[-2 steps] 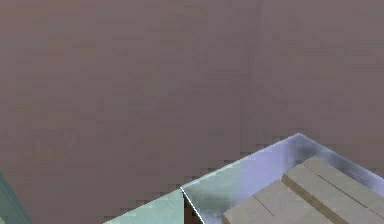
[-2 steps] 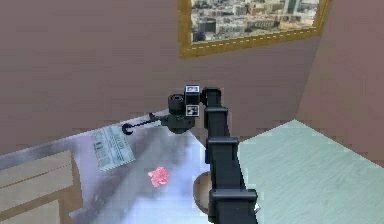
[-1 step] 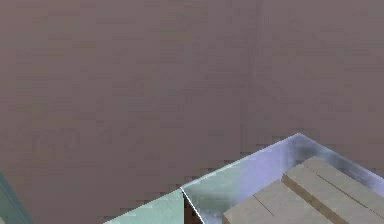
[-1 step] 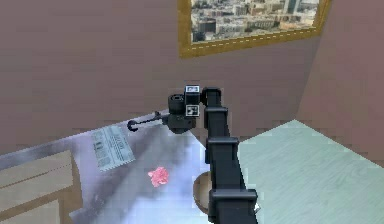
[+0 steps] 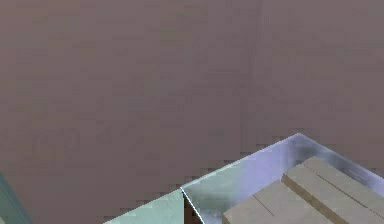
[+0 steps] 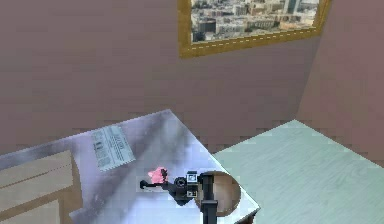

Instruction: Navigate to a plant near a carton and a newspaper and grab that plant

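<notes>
- Grab step: gripper [image 6: 163,184] at the table's [image 6: 175,135] near edge; whether spread, pressed together or holding anything, I cannot tell.
- Pink blob [image 6: 155,176], perhaps the plant, at its fingers; newspaper [image 6: 112,147] beyond.
- Next likely calls for a steady lift.

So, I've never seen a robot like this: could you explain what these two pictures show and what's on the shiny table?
It is a wheeled robot with one reaching arm, in a simulated house. One picture looks ahead from the robot: a mauve wall and the corner of a shiny table bearing a tan carton. The other looks out to the side where the arm reaches. The dark bar is the arm, with its gripper at the far end. On the table lie a newspaper, the carton and a small pink thing right at the gripper; a brown round shape shows beside the arm. Whether the gripper holds anything cannot be told. A framed city picture hangs on the wall.
</notes>
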